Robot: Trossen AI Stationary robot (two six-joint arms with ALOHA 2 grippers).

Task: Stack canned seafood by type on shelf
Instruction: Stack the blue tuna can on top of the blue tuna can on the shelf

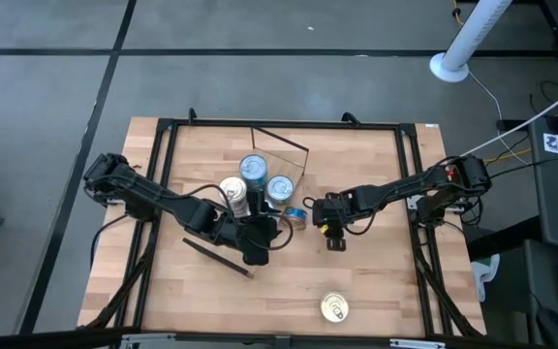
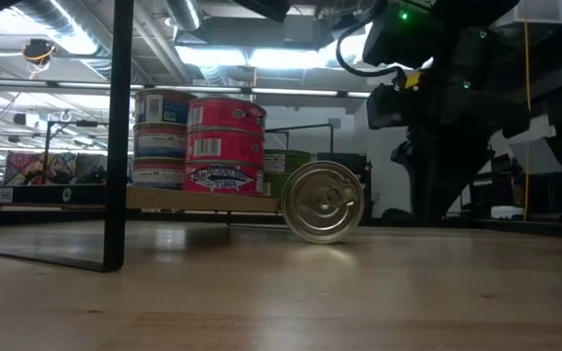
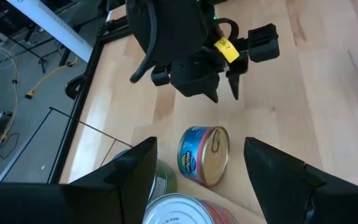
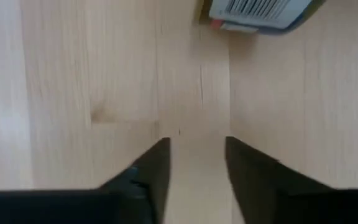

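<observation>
Part-way through the job: on the shelf (image 1: 279, 155) at the far-middle of the surface (image 1: 376, 281) stand 3 stacks of tins. From table height, a red-labelled tuna stack (image 2: 224, 146) is 3 tins tall, a blue-labelled stack (image 2: 160, 138) stands beside it, and a green tin (image 2: 289, 166) peeks out behind. From above they read as silver tops (image 1: 254, 168).

Still loose: a blue-labelled tin on its side (image 3: 205, 155), gold lid showing, just off the shelf's near edge, between the 2 arms. And 1 gold-lidded tin (image 1: 334, 307) sits alone near the surface's near edge, well apart from everything. At least 2 tins left to stack, I'd judge.

The right pincer (image 1: 335, 236) hangs above bare wood just beside the tipped tin, fingers parted with nothing between them. The left pincer (image 1: 260, 242) hovers on the tin's other side, jaws spread wide and empty, with the tin right in front of them. Next pick looks like that tipped tin.
</observation>
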